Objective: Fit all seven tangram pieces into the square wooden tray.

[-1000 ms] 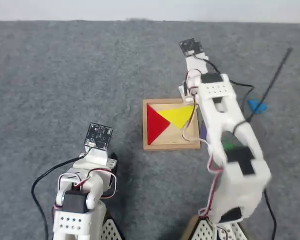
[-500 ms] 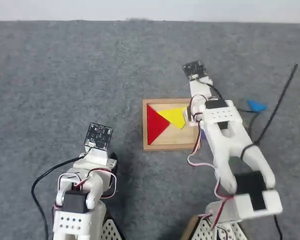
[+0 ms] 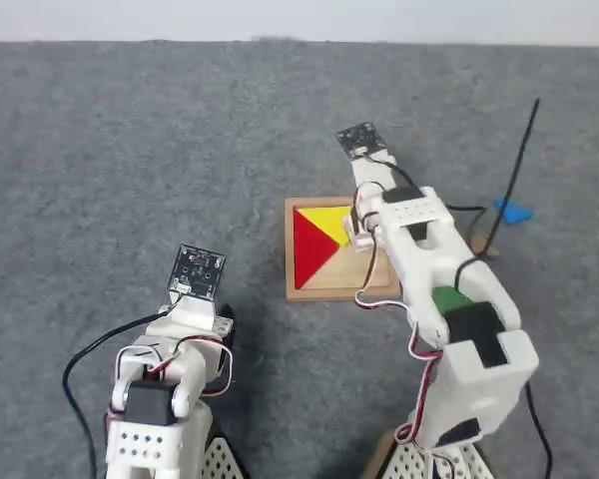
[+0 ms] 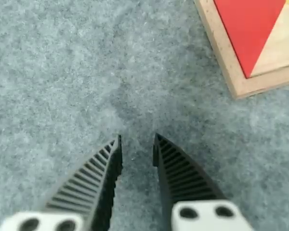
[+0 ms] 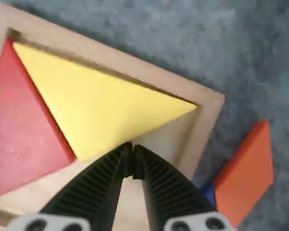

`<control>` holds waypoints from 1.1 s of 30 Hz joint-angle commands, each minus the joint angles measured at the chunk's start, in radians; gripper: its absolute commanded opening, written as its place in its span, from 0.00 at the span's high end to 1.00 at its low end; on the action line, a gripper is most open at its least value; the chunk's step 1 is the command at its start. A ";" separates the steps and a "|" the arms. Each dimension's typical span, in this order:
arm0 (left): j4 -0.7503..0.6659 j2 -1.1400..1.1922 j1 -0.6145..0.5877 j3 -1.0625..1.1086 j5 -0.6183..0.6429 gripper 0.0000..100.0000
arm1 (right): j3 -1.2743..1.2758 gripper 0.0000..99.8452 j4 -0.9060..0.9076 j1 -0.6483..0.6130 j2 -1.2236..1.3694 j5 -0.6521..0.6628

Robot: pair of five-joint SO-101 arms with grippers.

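Note:
The square wooden tray (image 3: pixel 324 291) lies mid-table. It holds a red triangle (image 3: pixel 309 244) on its left side and a yellow triangle (image 3: pixel 327 220) along its far edge. My right gripper (image 5: pixel 131 147) is shut over the tray, its tips at the near corner of the yellow triangle (image 5: pixel 101 108), beside the red triangle (image 5: pixel 19 130). The arm of that gripper covers the tray's right part in the high view. My left gripper (image 4: pixel 137 142) hovers open over bare carpet, well short of the tray's corner (image 4: pixel 241 86), with nothing between its fingers.
An orange piece (image 5: pixel 245 168) lies on the carpet just outside the tray rim (image 5: pixel 209 120), with a sliver of a blue piece (image 5: pixel 208 192) beside it. Another blue piece (image 3: pixel 514 212) sits farther right near a black cable. Grey carpet stretches wide on the left.
My right arm has swung left across the tray, and the yellow triangle has slid left with it toward the far-left corner. The left arm has not moved.

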 commanded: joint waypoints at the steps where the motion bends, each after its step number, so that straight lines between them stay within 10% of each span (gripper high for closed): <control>1: 0.003 -0.012 -0.008 -0.013 0.009 0.90 | -0.083 0.99 -0.008 -0.021 0.008 -0.009; 17: 0.003 -0.012 -0.008 -0.013 0.009 0.90 | 0.157 0.99 0.272 0.274 -0.604 0.011; 33: 0.003 -0.012 -0.008 -0.013 0.009 0.90 | -0.129 0.87 0.283 0.240 -0.185 0.041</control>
